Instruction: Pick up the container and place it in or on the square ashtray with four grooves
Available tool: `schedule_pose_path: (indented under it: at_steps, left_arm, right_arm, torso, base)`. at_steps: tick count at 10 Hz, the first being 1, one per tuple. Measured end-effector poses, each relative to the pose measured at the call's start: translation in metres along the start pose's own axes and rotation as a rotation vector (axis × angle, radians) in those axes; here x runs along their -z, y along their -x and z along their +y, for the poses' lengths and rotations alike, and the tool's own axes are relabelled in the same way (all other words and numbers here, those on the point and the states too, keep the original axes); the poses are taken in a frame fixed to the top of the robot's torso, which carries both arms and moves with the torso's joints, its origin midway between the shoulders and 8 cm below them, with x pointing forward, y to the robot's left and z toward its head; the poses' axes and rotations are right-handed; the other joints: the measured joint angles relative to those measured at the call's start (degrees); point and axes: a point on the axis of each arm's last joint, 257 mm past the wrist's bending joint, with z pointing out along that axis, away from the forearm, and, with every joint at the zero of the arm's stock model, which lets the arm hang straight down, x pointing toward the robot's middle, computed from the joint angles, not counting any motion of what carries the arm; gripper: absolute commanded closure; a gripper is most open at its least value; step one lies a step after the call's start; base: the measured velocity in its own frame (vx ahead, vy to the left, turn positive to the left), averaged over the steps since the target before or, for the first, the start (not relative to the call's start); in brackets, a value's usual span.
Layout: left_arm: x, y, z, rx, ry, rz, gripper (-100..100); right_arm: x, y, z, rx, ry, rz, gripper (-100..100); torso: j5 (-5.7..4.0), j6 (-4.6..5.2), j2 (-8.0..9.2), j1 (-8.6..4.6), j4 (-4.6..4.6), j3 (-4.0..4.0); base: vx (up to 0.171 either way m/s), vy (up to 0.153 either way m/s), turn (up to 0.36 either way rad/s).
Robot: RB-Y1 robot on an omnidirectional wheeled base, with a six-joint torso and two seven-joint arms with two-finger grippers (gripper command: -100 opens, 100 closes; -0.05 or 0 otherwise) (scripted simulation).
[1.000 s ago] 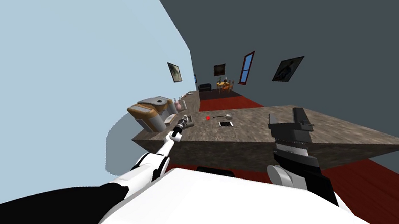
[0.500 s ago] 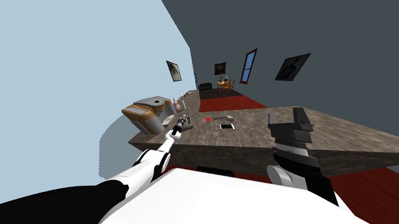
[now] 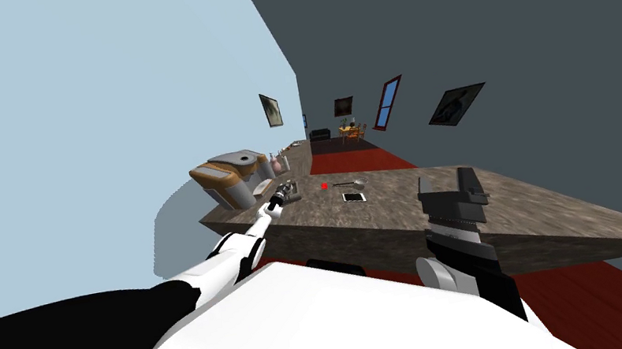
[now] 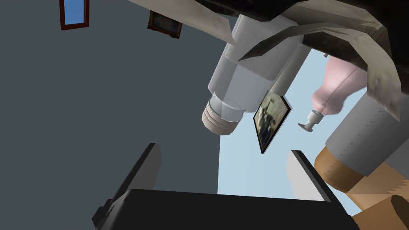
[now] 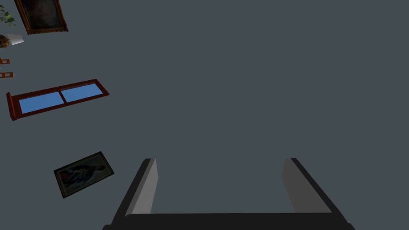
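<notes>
The container (image 4: 247, 68), a pale squarish bottle with a ribbed round neck, stands on the stone counter (image 3: 403, 208) at twelve o'clock from the left gripper (image 4: 223, 149), whose jaws are spread and not yet around it. It looks light, stiff and smooth, so I would grip the flat sides of the body rather than the narrow neck. A pink bottle (image 4: 339, 84) and the coffee machine (image 3: 230, 178) crowd it from ten to twelve o'clock in the head view, three o'clock toward the phone (image 3: 353, 195) is open, and the right gripper (image 5: 219, 159) hangs spread, holding nothing.
</notes>
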Motion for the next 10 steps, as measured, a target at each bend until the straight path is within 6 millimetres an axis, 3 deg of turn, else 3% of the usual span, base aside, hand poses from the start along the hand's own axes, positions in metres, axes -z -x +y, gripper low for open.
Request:
schedule_pose_path:
  at_steps: [4, 8, 9, 10]
  left_arm:
    - [-0.008, 0.031, 0.029, -0.005, 0.04, -0.012, -100]
    - [-0.017, 0.076, 0.06, -0.005, 0.088, -0.034, -100]
    - [-0.017, 0.077, 0.061, -0.003, 0.09, -0.034, 0]
    - [-0.017, 0.077, 0.061, -0.003, 0.09, -0.034, 0]
  right_arm:
    - [0.0, 0.0, 0.0, 0.0, 0.0, 0.0, 0]
    - [0.0, 0.0, 0.0, 0.0, 0.0, 0.0, 0]
    - [0.0, 0.0, 0.0, 0.0, 0.0, 0.0, 0]
    - [0.0, 0.0, 0.0, 0.0, 0.0, 0.0, 0]
  torso:
    - [-0.02, 0.03, 0.3, -0.08, 0.07, 0.17]
    - [-0.02, 0.01, 0.34, -0.1, 0.08, 0.2]
    - [-0.01, -0.02, 0.2, -0.04, 0.05, 0.13]
    - [0.0, -0.01, 0.09, 0.0, 0.02, 0.06]
  base:
    - [-0.074, -0.021, -0.122]
    - [-0.072, -0.025, -0.121]
    - [-0.007, -0.003, 0.005]
    - [0.0, 0.0, 0.0]
